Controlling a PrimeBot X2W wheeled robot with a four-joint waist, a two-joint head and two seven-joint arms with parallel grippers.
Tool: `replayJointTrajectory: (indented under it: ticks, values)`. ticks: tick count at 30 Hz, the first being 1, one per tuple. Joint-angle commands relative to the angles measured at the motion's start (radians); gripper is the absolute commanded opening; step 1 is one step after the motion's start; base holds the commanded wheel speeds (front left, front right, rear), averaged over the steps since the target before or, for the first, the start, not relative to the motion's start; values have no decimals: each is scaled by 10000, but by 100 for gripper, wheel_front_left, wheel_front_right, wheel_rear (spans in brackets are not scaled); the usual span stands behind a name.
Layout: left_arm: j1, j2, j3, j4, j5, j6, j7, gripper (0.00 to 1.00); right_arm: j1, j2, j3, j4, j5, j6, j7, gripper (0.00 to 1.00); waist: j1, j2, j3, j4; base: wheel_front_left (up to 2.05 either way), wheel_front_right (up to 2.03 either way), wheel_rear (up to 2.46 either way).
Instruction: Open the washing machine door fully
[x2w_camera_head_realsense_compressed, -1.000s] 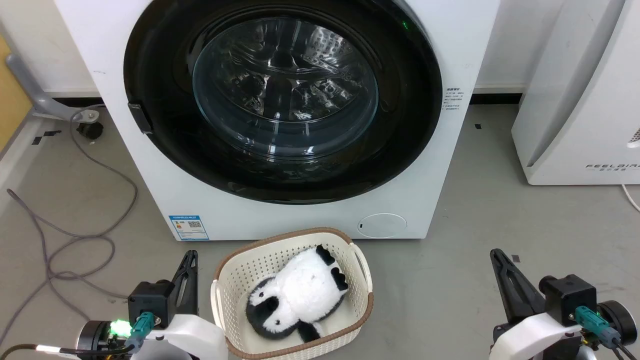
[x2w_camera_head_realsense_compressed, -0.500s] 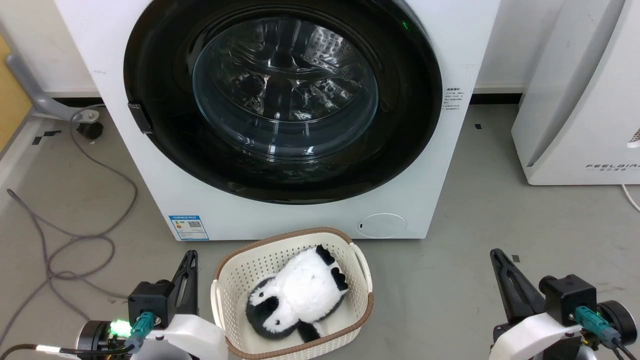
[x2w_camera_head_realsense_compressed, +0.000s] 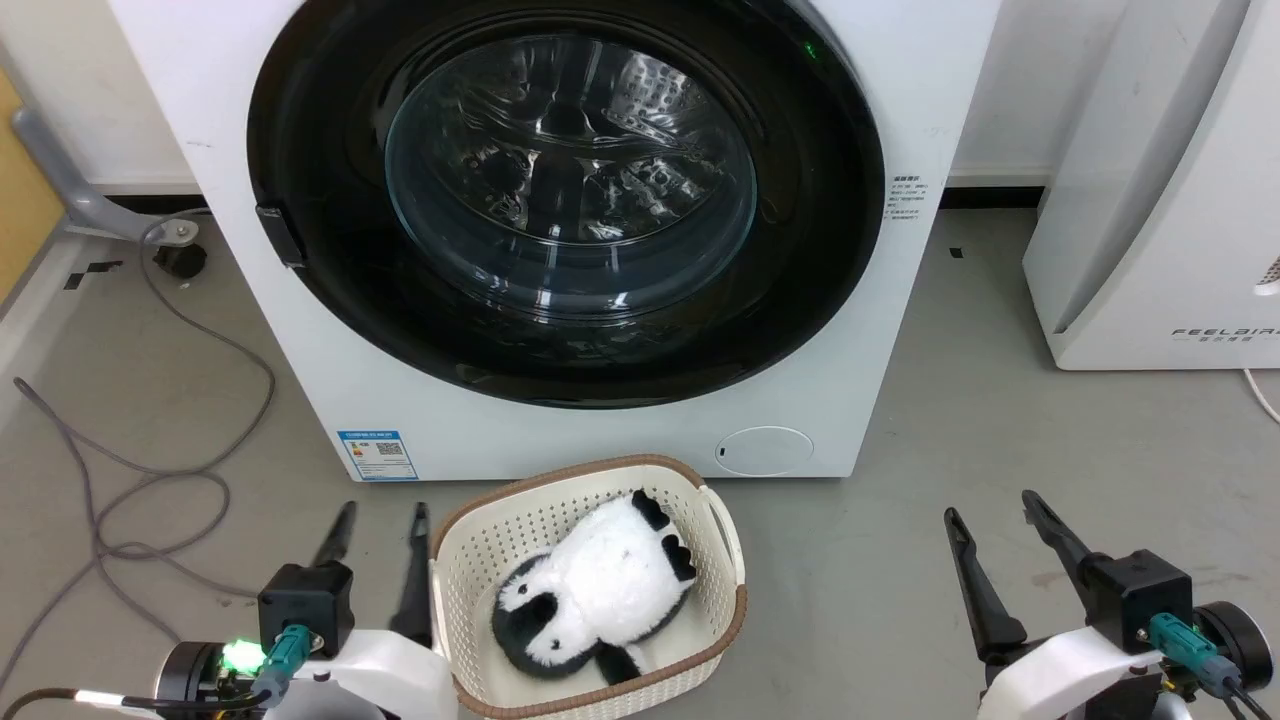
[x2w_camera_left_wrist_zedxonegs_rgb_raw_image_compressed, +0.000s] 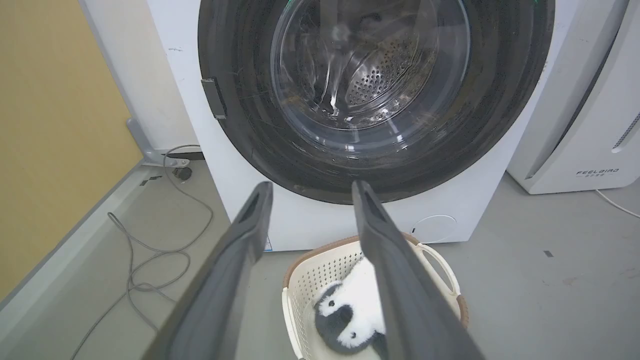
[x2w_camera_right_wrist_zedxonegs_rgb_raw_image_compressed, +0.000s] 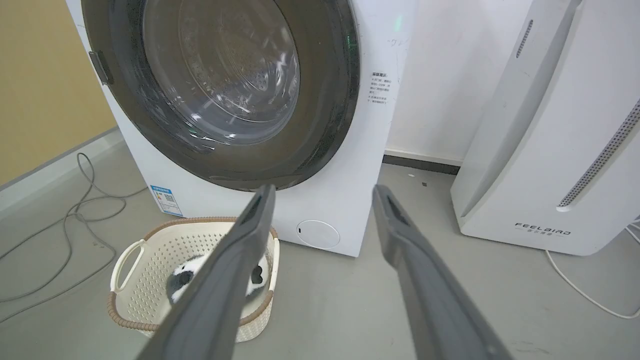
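The white washing machine (x2w_camera_head_realsense_compressed: 330, 350) stands straight ahead, its round glossy black door (x2w_camera_head_realsense_compressed: 800, 300) flush against the front, with a clear glass bowl (x2w_camera_head_realsense_compressed: 570, 170) at the centre and a small dark latch tab (x2w_camera_head_realsense_compressed: 280, 235) on the left edge. The same door (x2w_camera_left_wrist_zedxonegs_rgb_raw_image_compressed: 490, 115) (x2w_camera_right_wrist_zedxonegs_rgb_raw_image_compressed: 330, 100) fills the top of both wrist views. My left gripper (x2w_camera_head_realsense_compressed: 383, 513) is low at the left, open, holding nothing. My right gripper (x2w_camera_head_realsense_compressed: 992, 504) is low at the right, open too. Both are well short of the door.
A cream basket (x2w_camera_head_realsense_compressed: 720, 520) holding a black-and-white plush toy (x2w_camera_head_realsense_compressed: 600, 590) sits on the floor right before the machine, between my arms. A white appliance (x2w_camera_head_realsense_compressed: 1160, 200) stands to the right. Grey cables (x2w_camera_head_realsense_compressed: 150, 470) loop on the floor at the left.
Both grippers have opened: the fingers of each were together in the earlier frames and now stand apart. The door and basket have not moved.
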Motion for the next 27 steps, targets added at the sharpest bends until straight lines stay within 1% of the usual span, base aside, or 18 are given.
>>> replayJointTrajectory:
  ticks: [1, 18, 27]
  values:
    - [29, 1, -33, 13, -27, 32, -93, 100, 26, 2, 29, 7, 60, 0, -86, 100, 0, 0, 1, 0, 0, 0, 0]
    - [149, 3, -234, 39, -131, 140, -448, 100, 53, -8, 196, -90, 403, -2, -442, 100, 0, 0, 4, 4, 0, 0, 0]
    - [202, 4, -347, 19, -186, 206, -636, 100, -73, -191, 248, -195, 930, -2, -610, 100, 0, 0, 60, 10, 0, 0, 0]
